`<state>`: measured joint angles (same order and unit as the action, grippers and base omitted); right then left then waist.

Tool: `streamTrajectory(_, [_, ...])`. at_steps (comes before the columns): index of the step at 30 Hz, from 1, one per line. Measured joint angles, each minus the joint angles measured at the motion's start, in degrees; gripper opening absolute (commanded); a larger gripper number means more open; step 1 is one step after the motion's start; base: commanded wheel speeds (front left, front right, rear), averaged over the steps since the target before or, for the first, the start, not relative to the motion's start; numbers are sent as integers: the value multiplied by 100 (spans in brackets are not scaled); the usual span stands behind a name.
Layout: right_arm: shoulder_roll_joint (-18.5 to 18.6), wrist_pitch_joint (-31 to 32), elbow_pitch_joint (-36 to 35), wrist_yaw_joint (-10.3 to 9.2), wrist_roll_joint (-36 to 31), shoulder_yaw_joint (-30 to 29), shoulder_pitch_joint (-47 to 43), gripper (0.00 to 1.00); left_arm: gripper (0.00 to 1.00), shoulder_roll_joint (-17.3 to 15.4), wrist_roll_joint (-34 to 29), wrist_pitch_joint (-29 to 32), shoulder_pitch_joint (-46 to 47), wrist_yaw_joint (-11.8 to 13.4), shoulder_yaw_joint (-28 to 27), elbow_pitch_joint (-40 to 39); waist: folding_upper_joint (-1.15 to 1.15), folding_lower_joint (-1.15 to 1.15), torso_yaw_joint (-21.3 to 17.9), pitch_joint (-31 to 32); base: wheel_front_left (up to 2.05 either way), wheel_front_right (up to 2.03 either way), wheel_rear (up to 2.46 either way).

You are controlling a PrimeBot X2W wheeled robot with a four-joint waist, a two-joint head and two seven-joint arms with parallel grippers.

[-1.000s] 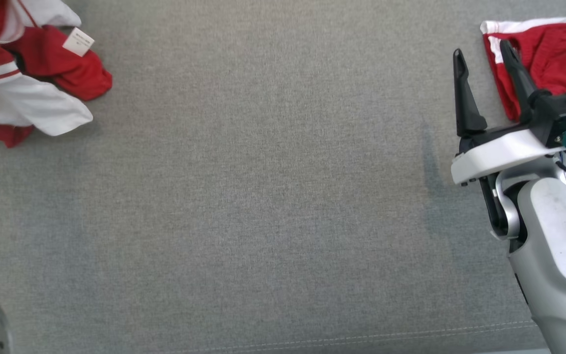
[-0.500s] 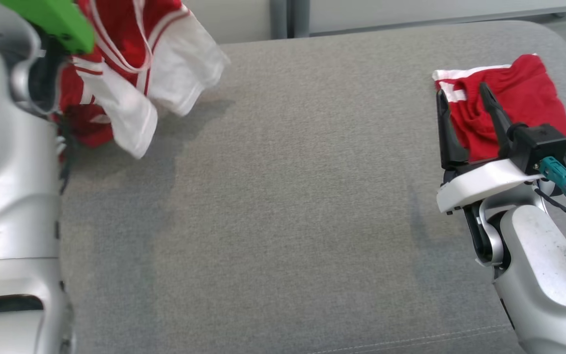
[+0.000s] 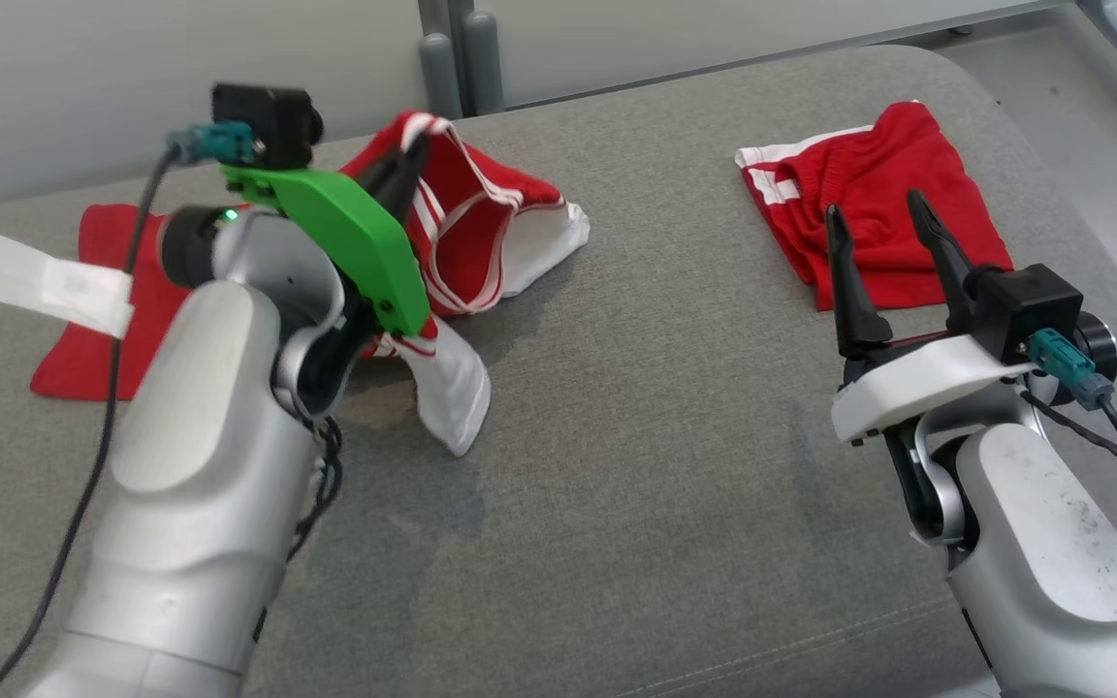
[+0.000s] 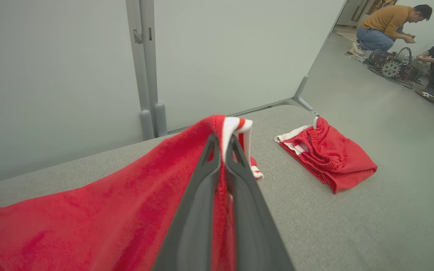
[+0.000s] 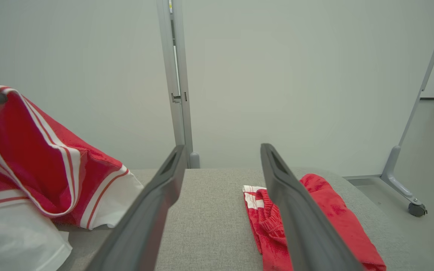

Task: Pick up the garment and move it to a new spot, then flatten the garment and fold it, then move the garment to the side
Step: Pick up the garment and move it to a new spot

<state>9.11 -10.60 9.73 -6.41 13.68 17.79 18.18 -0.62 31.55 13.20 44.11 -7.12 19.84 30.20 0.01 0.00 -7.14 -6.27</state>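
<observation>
Right gripper (image 3: pixel 871 208) hovers over the grey cushion (image 3: pixel 636 436), jaws wide, nothing in them. Left gripper (image 4: pixel 222 141) is pinched tight on the red-and-white shirt (image 3: pixel 481 223), probably at the collar edge. Shirt is lifted there, the rest trails onto the cushion's left side. Folded red shorts (image 3: pixel 908 145) lie just beyond the right gripper, well apart from the shirt.

This looks like a robotics lab or test bay, not a home. Pale partition panels (image 5: pixel 89 56) joined by a grey post (image 5: pixel 177 94) stand on a foot with a caster (image 5: pixel 416 209). The floor (image 4: pixel 371 113) is bare and grey, and the work surface is a grey fabric-covered pad (image 3: pixel 665 436). In the background, two people (image 4: pixel 386 22) crouch over a small machine (image 4: pixel 390 67) on the floor.
</observation>
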Motion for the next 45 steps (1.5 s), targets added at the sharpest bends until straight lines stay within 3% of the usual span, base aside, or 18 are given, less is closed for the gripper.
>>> streamTrajectory(3, [-22,4,30,30,1,67,-1,100,0,-60,798,3,-424,0,714,-140,0,0,-177,-10,0,0,0])
streamTrajectory(9, [-126,4,34,81,3,162,2,100,0,-88,1043,-234,-801,60,1516,-316,0,0,-556,-72,0,0,0])
streamTrajectory(15, [-181,4,69,85,27,196,5,100,0,-99,1074,-532,-778,411,1717,-377,0,0,-882,-162,0,0,0])
streamTrajectory(21, [-218,-4,131,132,43,263,15,100,0,-125,1233,-1152,-283,916,1592,-488,0,0,-1248,-288,0,0,0])
streamTrajectory(26, [-282,-31,257,136,53,305,19,100,0,-124,1233,-1301,94,1071,1930,-387,0,0,-1488,-396,0,0,0])
streamTrajectory(27, [-305,-31,289,140,58,330,21,100,4,-118,1230,-1301,91,1118,2008,-270,0,0,-1525,-415,0,0,0])
streamTrajectory(30, [-376,-32,367,187,101,415,32,100,51,-114,1213,-1335,80,1188,2161,-1,0,0,-1614,-472,0,0,0])
streamTrajectory(31, [-381,-32,378,187,101,424,36,100,100,-120,1214,-1368,80,1199,2189,51,0,0,-1631,-497,0,0,0])
streamTrajectory(45, [-374,-109,738,186,159,342,52,100,100,-133,1667,-1836,133,1109,2961,35,0,0,-1393,-660,0,0,0])
